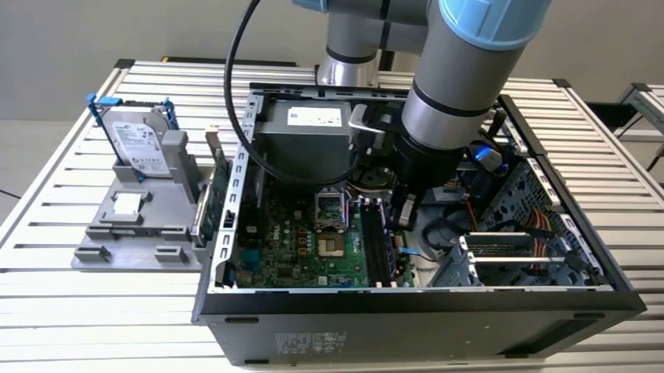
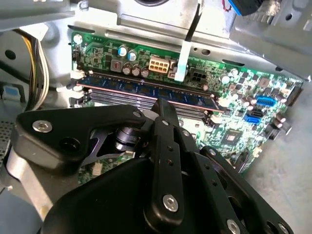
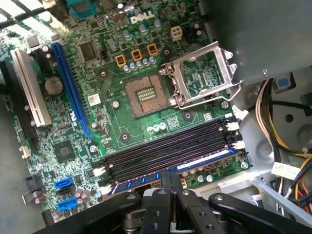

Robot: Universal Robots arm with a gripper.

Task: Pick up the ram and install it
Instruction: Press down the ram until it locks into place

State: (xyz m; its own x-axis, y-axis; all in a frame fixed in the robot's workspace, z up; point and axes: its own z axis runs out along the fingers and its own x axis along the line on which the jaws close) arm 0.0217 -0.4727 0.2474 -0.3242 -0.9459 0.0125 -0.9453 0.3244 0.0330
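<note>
The open black computer case (image 1: 415,311) lies on its side on the slatted metal table (image 1: 62,295), and the green motherboard (image 1: 301,241) on its floor is the landmark for everything else. Near the middle of that board sits the bare square processor socket (image 3: 146,95), its metal retention frame (image 3: 204,73) swung up beside it. Along one edge of the board runs a bank of long black memory slots (image 3: 165,148) with white end clips. The ram (image 2: 146,90), a long narrow blue-green circuit stick with a row of dark chips, stands on edge in the outermost slot of that bank, lying level along its length between the clips; in the first wrist view its blue edge (image 3: 195,163) shows just past the empty slots. The black claw (image 2: 163,109) of the grey and light-blue robot arm (image 1: 456,85) hangs straight over the middle of the stick, its fingers drawn close together at the stick's upper edge; whether they actually press on it or grip it I cannot tell. Also inside the case, beyond the board, sit a grey boxy power supply (image 1: 306,140) and a perforated metal drive cage (image 1: 529,225) with orange and yellow wires. Outside the case, beside its left wall, a grey plastic holder (image 1: 135,225) carries a silver hard drive with blue rails (image 1: 135,140), propped upright.
</note>
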